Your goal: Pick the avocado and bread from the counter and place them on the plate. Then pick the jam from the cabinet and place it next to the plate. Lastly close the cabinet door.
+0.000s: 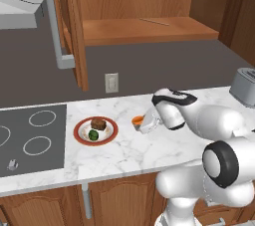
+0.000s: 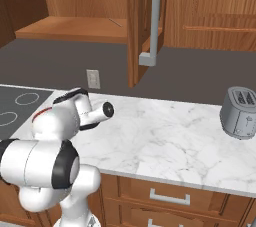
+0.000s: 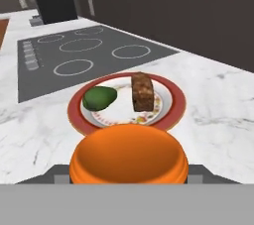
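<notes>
**Carefully now: jam held low beside a loaded plate, cabinet door yet to close**

Starting at the left, the dark stovetop (image 1: pixel 32 138) lies flush with the bench (image 1: pixel 149 145), so nothing blocks that side, but it is no place for the jar. Next comes the plate (image 1: pixel 79 131), carrying the avocado (image 1: pixel 93 134) and the bread (image 1: pixel 98 124); both sit well inside the rim. Just to its right, the hand (image 1: pixel 142 122) grips the jam (image 1: pixel 137 120), which hangs low over the marble, close to the plate's rim but apart from it.

The main risk, as I judge it, is drift toward the plate: the hand view shows the jam (image 3: pixel 129 153) nearly lined up with the plate's near rim (image 3: pixel 74 115), so a sideways slip on the way down could knock the rim and roll the avocado (image 3: pixel 99 97) off. Letting go too high could tip the jar; whether its base touches the bench I cannot tell.

Right of the jar the marble is open as far as the toaster (image 2: pixel 239 113), giving ample room to pull back. Overhead, the cabinet door (image 1: pixel 74 31) stands open, its edge and bar handle (image 1: pixel 55 26) jutting out above the plate, with the cabinet (image 1: pixel 144 28) shelf bare. Rising straight up risks clipping that door; backing off rightward first looks safer.
</notes>
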### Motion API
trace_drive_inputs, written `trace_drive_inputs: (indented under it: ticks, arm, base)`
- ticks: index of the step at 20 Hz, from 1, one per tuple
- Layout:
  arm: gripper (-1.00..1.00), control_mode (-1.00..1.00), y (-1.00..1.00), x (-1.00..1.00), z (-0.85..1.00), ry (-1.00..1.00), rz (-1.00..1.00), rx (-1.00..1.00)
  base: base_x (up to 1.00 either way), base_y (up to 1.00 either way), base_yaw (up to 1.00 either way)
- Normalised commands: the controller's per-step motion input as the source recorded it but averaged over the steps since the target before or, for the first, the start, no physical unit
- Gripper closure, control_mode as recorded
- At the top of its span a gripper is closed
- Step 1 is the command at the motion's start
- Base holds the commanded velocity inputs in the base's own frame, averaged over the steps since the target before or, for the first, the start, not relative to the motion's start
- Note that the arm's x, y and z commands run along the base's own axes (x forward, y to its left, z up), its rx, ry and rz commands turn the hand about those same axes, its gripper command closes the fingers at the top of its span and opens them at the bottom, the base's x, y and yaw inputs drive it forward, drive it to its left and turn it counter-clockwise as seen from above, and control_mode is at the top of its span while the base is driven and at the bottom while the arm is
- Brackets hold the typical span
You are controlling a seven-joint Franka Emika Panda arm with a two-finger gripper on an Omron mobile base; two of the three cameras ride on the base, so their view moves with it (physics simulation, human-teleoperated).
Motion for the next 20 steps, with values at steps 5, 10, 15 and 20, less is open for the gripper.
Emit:
trace_drive_inputs:
  ticks: [5, 10, 15, 20]
  arm:
    - [1.0, -1.0, 0.0, 0.38, -0.28, 0.0, 0.07, 0.0]
    - [1.0, -1.0, 0.0, 0.41, -0.24, 0.0, 0.05, 0.0]
    - [1.0, -1.0, 0.01, 0.34, -0.24, 0.0, 0.03, 0.0]
    - [1.0, -1.0, 0.09, 0.19, -0.26, 0.0, 0.0, 0.01]
  base:
    - [0.0, 0.0, 0.0]
    - [0.0, 0.0, 0.0]
    - [0.0, 0.0, 0.0]
    - [0.0, 0.0, 0.0]
